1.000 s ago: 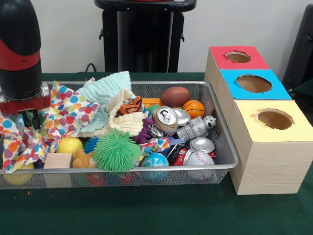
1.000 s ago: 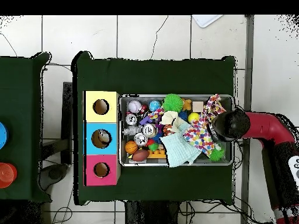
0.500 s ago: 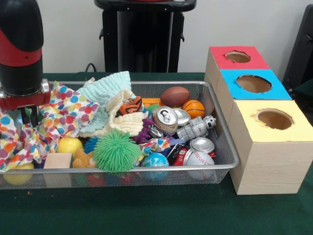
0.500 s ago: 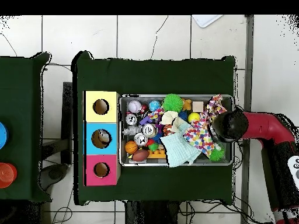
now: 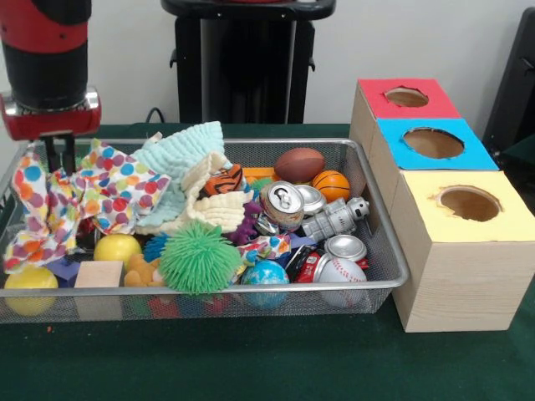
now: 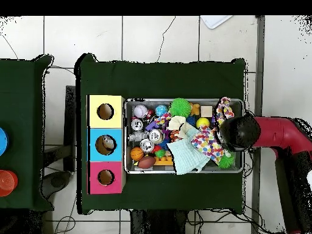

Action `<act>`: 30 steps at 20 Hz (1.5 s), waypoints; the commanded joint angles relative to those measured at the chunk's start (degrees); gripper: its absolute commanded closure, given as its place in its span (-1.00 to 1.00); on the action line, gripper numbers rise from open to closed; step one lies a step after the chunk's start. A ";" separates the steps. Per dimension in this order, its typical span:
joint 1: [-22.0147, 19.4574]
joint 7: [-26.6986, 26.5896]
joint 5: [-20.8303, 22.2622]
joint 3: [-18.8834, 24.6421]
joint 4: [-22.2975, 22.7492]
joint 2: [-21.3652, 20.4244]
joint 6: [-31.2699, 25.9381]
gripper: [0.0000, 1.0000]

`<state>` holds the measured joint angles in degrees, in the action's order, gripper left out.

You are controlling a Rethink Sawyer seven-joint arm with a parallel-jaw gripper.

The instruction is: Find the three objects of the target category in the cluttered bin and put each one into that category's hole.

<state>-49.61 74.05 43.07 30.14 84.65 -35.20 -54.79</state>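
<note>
My gripper (image 5: 57, 156) hangs over the left end of the wire bin (image 5: 393, 251), shut on a polka-dot cloth (image 5: 100, 188) that drapes down from it. In the overhead view the arm's head (image 6: 239, 131) hides the gripper, and the polka-dot cloth (image 6: 210, 141) spreads out beside it. Three boxes with holes stand to the bin's right: red (image 5: 407, 98), blue (image 5: 435, 144) and yellow (image 5: 470, 205). The bin holds crushed cans (image 5: 282, 205), a football (image 5: 298, 164), a basketball (image 5: 332, 185), a baseball (image 5: 338, 271) and a toy robot (image 5: 334, 219).
A mint cloth (image 5: 180, 154) and a cream cloth (image 5: 219, 209) lie mid-bin. A green spiky ball (image 5: 199, 256), two yellow balls (image 5: 118, 248) (image 5: 30, 280) and a wooden block (image 5: 99, 274) sit along the front. A black stand (image 5: 247, 63) rises behind the bin.
The gripper has risen and carried the polka-dot cloth upward. The cloth's left end has lifted off the bin's front corner, uncovering the yellow ball there.
</note>
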 commanded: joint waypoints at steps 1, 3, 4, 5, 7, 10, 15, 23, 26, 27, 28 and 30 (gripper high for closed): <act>4.79 3.63 -9.69 -0.73 12.67 -11.52 -9.07 1.00; 6.37 6.90 -12.67 -1.20 15.18 -13.41 -8.67 1.00; 6.74 8.35 -14.24 -1.17 16.71 -14.01 -7.32 1.00; 7.38 9.83 -15.84 -1.19 17.90 -14.36 -6.24 1.00; 9.08 12.35 -17.81 -2.06 19.22 -14.43 -4.41 1.00; 10.83 14.38 -19.62 -3.36 19.79 -13.53 -1.22 1.00; 12.64 13.81 -20.67 -5.95 19.60 -12.86 0.75 -1.00; 10.31 5.60 -15.19 -8.59 14.20 -11.14 1.15 -1.00; 7.51 0.41 -11.76 -8.62 11.19 -8.55 2.44 -1.00; 6.55 -1.33 -10.59 -8.34 9.95 -7.44 2.85 -1.00; 5.45 -3.06 -9.78 -7.78 8.99 -6.52 3.17 -1.00; 3.58 -6.12 -8.57 -6.53 7.10 -4.88 3.22 -1.00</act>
<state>-42.19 74.40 29.18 25.88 95.96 -45.55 -55.36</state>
